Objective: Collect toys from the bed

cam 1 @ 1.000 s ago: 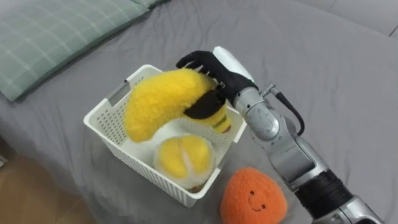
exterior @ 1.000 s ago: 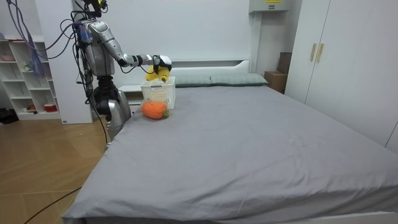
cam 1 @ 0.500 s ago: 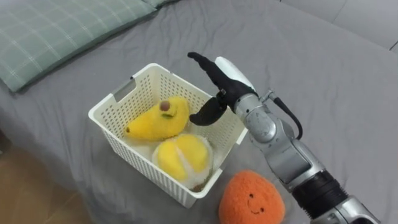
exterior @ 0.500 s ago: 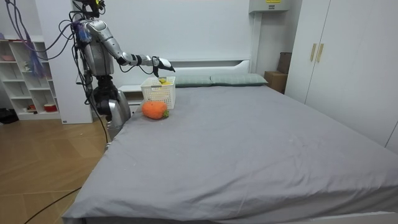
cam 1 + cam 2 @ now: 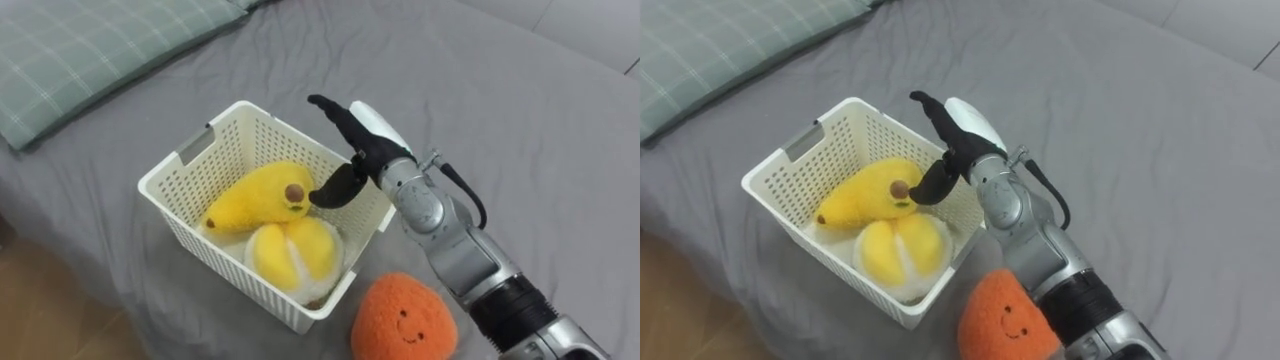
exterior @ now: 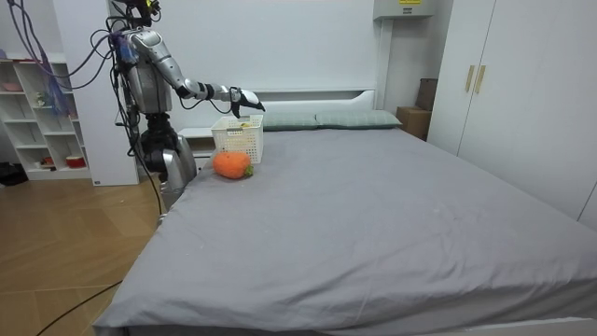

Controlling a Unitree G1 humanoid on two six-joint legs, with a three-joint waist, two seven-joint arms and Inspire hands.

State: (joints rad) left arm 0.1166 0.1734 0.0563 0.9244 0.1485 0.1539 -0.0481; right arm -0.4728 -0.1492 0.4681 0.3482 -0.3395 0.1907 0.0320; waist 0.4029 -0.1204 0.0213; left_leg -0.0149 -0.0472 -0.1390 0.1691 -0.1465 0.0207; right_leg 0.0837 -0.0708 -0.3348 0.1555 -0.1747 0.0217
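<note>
Item: white perforated basket, set on the grey bed sheet near the bed's edge, within the standing robot's arm reach, so toys can be dropped in from above. Contents: plush banana, lying slantwise with its dark tip towards the far right, propped on a round yellow segmented plush that takes up the near corner; the two touch and together fill most of the floor. Right hand: empty, fingers straight and spread, thumb swung well apart, poised over the basket's far right rim just above the banana's tip, a posture that reads as release rather than grasp. Outstanding: orange plush with a smiling face, on the sheet just beside the basket's near right corner, under the right forearm, not yet collected and, by judgement, the next pick. Adjacent: green checked pillow, well apart at the upper left
</note>
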